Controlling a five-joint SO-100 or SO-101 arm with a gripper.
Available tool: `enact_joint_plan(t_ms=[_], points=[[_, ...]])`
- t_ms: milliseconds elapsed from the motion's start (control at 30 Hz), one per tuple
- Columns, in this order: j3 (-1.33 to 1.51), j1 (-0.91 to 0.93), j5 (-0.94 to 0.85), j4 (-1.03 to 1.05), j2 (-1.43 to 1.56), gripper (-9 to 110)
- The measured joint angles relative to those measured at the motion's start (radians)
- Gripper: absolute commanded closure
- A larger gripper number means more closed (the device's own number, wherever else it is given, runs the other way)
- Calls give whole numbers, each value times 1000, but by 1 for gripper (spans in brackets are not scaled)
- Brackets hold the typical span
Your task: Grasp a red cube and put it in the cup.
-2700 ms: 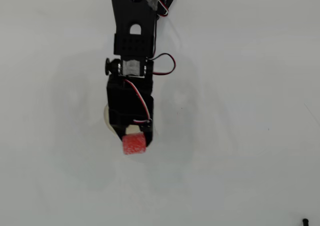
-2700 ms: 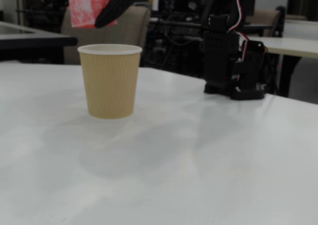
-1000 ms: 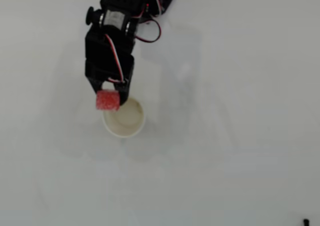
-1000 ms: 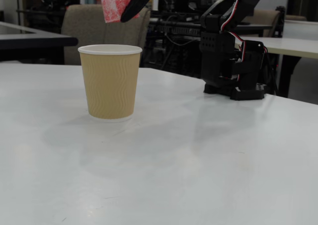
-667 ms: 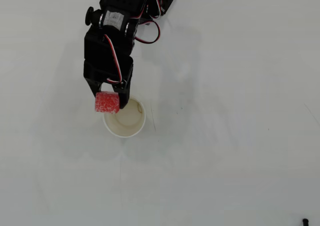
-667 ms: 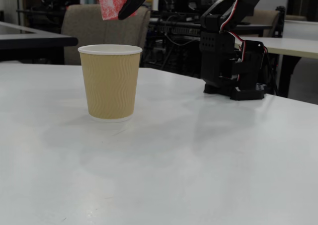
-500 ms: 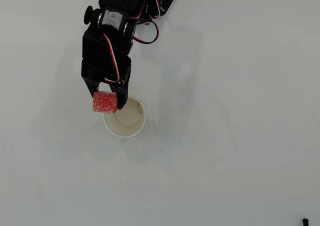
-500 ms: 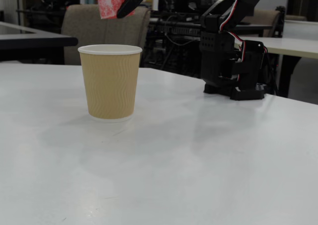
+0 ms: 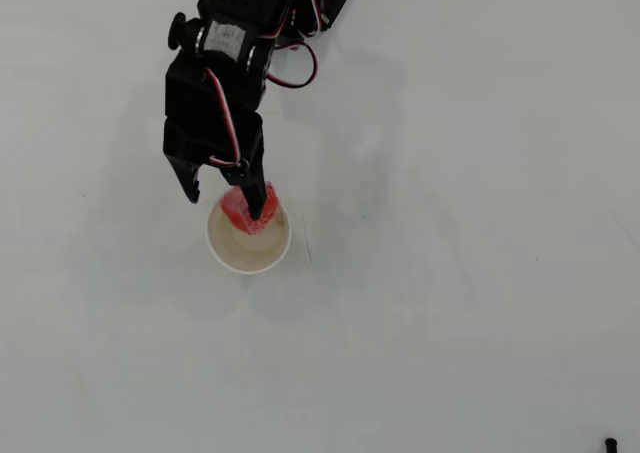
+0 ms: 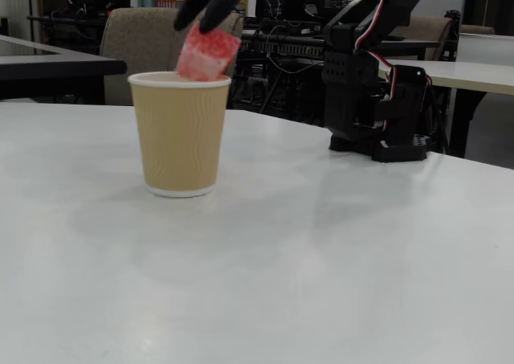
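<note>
Cup [image 10: 180,135] stands upright on the white table [image 10: 321,259], tan ribbed wall nearest in the fixed view. Red cube [image 10: 206,54] sits tilted just above the rim, under the opening jaws of the black gripper [image 10: 210,14]. Overhead view: cube [image 9: 238,208] over the cup's [image 9: 248,261] far edge. Arm base [image 10: 373,107] behind.

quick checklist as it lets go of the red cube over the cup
1. Gripper opening over the red cube: ok.
2. Cube over the cup mouth: ok, though near the rim's far edge in the overhead view.
3. Cube's lower end at or below the rim: ok in the fixed view.
4. Cup upright on the table: ok.
5. Cup empty inside: ok in the overhead view.
6. Cube clears the rim when dropped: cannot tell.
</note>
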Motion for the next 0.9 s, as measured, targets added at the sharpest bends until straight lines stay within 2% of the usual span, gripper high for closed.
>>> enact_joint_plan(t_ms=[900], points=[[17,-3,-14,-18,28,75]])
